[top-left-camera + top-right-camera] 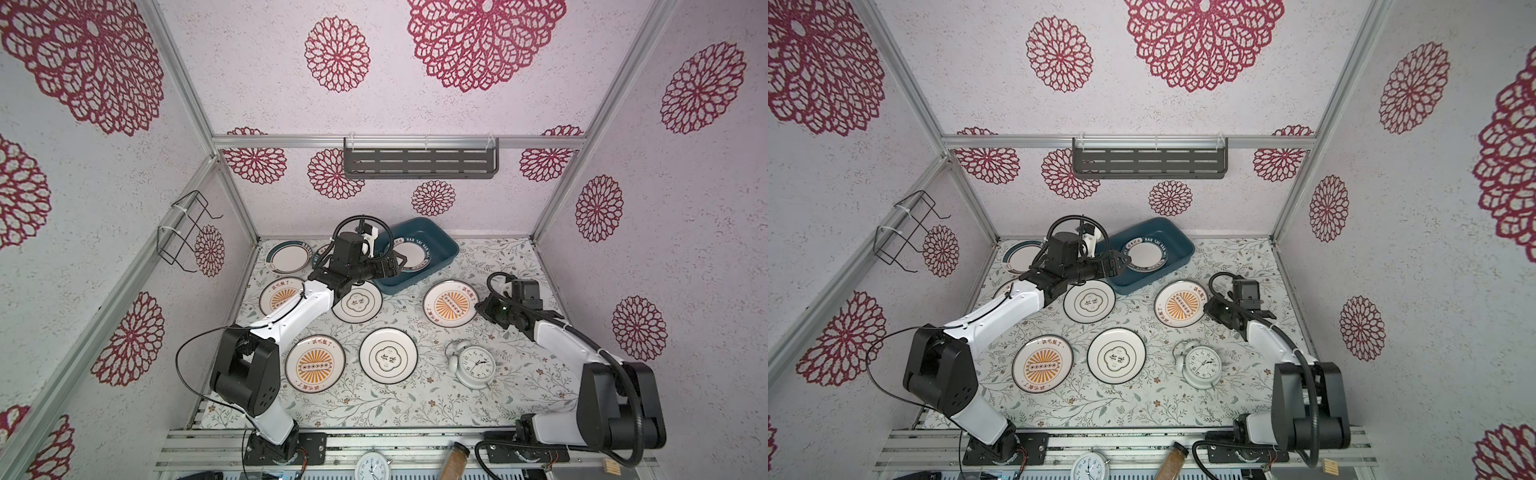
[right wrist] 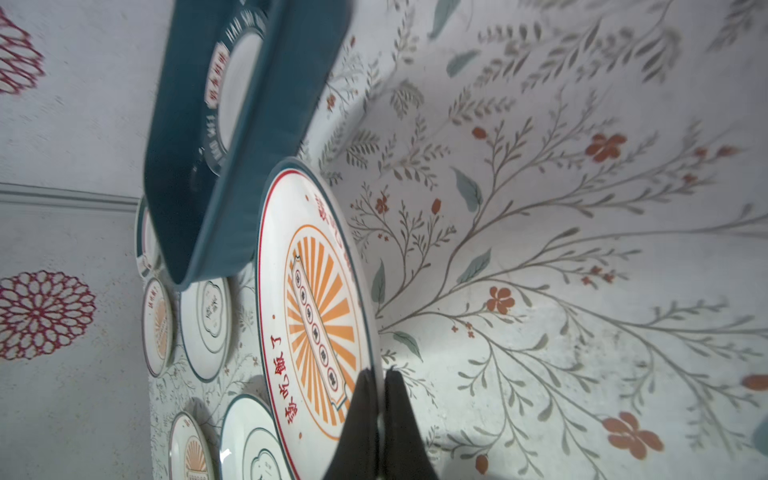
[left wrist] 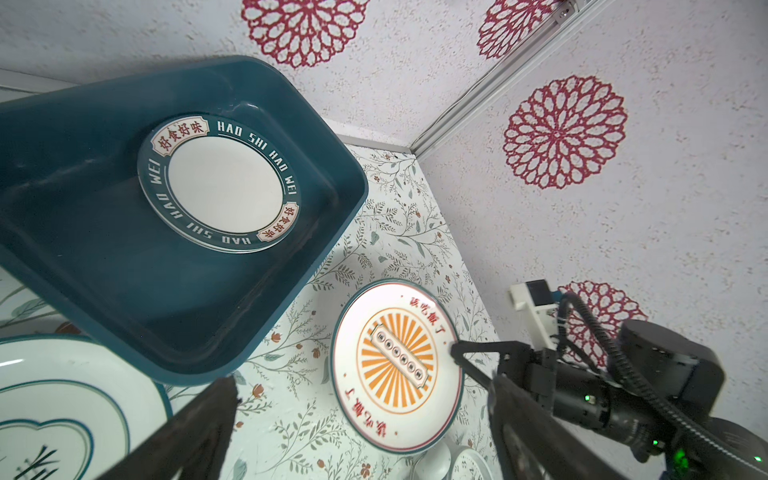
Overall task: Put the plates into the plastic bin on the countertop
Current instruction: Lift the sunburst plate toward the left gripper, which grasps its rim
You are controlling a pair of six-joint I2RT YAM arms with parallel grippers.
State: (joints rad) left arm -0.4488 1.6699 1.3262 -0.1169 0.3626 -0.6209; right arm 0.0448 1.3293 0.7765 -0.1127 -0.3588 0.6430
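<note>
Over the near left corner of the rectangular dark teal plastic bin (image 1: pixel 441 244) (image 1: pixel 1180 245), my left tool (image 1: pixel 402 266) (image 1: pixel 1124 265) hangs with its jaws spread wide and nothing between them. In the left wrist view only its two dark fingers (image 3: pixel 199 424) show, both cut off by the frame edge.

Inside the bin lies one round white plate with a dark teal lettered rim (image 1: pixel 415 253) (image 3: pixel 224 183). In both top views my left tool covers part of its edge.

My right tool (image 2: pixel 380 386) (image 1: pixel 478 306) is clamped on the rim of the round white plate with an orange sunburst centre (image 2: pixel 316 324) (image 1: pixel 451 303). This plate is held up just beside the bin, above the white leaf-printed desk (image 1: pixel 490 257). One finger lies over the rim and one under it. The bin looks smeared in the right wrist view.

My left arm hides parts of three more plates:
- a sliver of another lettered-rim plate (image 1: pixel 321 253)
- a second sunburst plate (image 1: pixel 276 297)
- a white plate with a black quatrefoil emblem (image 1: pixel 359 308)

Lying in full view are a teal-rimmed plate at the back left (image 1: pixel 286 259), a front sunburst plate (image 1: pixel 315 363) and a front quatrefoil plate (image 1: pixel 388 355). A round white alarm clock (image 1: pixel 476 362) lies near my right arm.
</note>
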